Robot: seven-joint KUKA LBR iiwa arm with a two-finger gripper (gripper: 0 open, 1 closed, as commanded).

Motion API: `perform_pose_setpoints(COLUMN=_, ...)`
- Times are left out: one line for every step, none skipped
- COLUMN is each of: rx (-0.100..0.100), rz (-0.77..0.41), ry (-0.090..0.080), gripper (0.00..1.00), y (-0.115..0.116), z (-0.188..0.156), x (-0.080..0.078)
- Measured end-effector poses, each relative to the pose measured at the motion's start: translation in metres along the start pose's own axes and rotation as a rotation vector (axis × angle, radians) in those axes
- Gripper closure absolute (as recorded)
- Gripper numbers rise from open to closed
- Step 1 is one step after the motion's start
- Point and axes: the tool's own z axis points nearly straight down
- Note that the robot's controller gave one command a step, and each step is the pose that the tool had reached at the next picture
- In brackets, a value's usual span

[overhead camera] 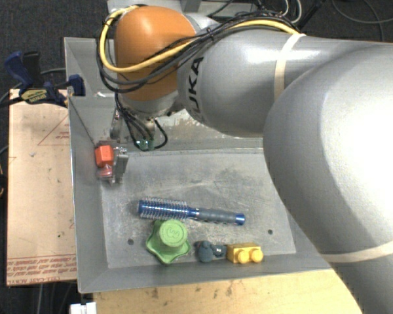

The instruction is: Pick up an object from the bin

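Looking down into the grey bin, you find the gripper low at the frame's centre left, touching a small orange-red block by the bin's left wall; whether it grips the block you cannot tell. The block is likely light, stiff and smooth: take it across its flat sides.
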Motion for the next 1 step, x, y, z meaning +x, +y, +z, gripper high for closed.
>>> perform_pose_setpoints(rx=0.004, rz=0.014, ry=0.002, gripper=0.00, y=-0.0543, z=0.0578, x=0.0496)
